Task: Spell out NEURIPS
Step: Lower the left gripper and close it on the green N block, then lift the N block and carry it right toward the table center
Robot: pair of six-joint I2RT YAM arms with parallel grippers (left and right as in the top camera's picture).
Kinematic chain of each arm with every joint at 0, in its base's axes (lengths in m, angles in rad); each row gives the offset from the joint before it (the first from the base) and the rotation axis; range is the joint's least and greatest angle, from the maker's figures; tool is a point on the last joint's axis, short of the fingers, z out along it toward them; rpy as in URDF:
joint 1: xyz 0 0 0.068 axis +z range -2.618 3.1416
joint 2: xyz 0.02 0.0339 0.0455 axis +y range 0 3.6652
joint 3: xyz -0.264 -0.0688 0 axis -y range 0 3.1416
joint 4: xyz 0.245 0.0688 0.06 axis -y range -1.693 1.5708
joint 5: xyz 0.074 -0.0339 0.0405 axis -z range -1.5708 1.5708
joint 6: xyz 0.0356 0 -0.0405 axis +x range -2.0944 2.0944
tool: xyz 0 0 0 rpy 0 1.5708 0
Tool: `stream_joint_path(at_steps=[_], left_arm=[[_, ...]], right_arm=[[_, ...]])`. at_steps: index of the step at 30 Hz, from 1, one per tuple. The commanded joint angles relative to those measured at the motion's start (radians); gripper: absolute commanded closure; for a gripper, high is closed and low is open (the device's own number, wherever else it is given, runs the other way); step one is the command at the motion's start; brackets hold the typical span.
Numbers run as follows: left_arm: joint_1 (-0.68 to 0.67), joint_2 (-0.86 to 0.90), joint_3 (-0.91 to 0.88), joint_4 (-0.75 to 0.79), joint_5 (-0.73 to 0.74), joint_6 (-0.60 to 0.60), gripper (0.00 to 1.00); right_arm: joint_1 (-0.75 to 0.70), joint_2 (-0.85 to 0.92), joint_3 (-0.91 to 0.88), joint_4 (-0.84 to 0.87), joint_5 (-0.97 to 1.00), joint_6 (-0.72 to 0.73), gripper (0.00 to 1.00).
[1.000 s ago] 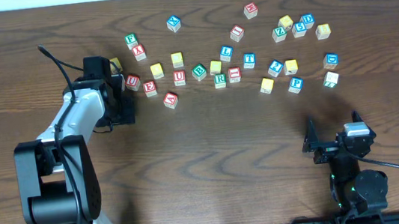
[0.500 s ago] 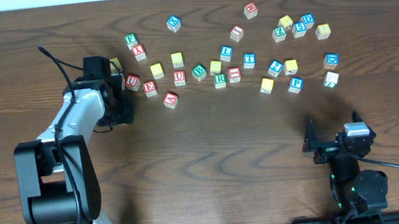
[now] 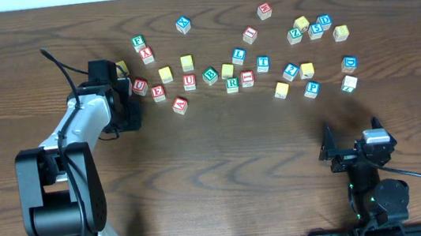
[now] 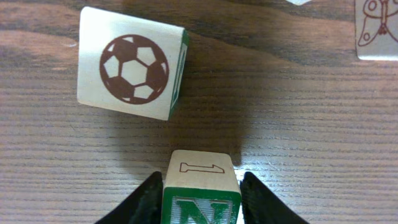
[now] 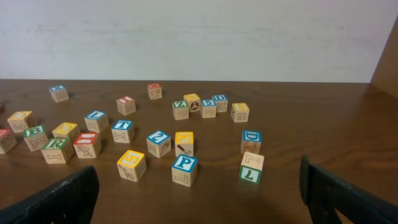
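Snugly between left fingers [image 4: 144,202], N cube [image 4: 200,190]

Scattered cubes [image 3: 263,63]; left end effector [image 3: 121,87] near E [image 3: 158,92], U [image 3: 189,81].

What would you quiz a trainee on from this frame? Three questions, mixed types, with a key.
1. True or false: the right gripper is holding a cube.
2. Which cube sits between the fingers of the left gripper? A) blue P B) green N C) red U
3. Fill in: in the left wrist view, the nearest other cube shows a picture of a ____.
Key: 1 false, its jaws stand wide open with nothing between them; 2 B; 3 soccer ball.
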Motion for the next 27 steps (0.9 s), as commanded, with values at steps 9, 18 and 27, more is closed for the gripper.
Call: stream_joint_path(at_steps=[9, 18, 27], left_arm=[[0.003, 0.002, -0.016, 0.001, 0.011, 0.001, 0.73], [0.002, -0.055, 0.018, -0.031, 0.053, -0.01, 0.73], [-0.003, -0.292, 0.021, -0.152, 0.092, -0.04, 0.73]], right_arm=[[-0.007, -0.005, -0.002, -0.004, -0.002, -0.008, 0.01], [-0.007, -0.005, -0.002, -0.004, -0.002, -0.008, 0.01], [-0.007, -0.005, -0.002, -0.004, -0.002, -0.008, 0.01]])
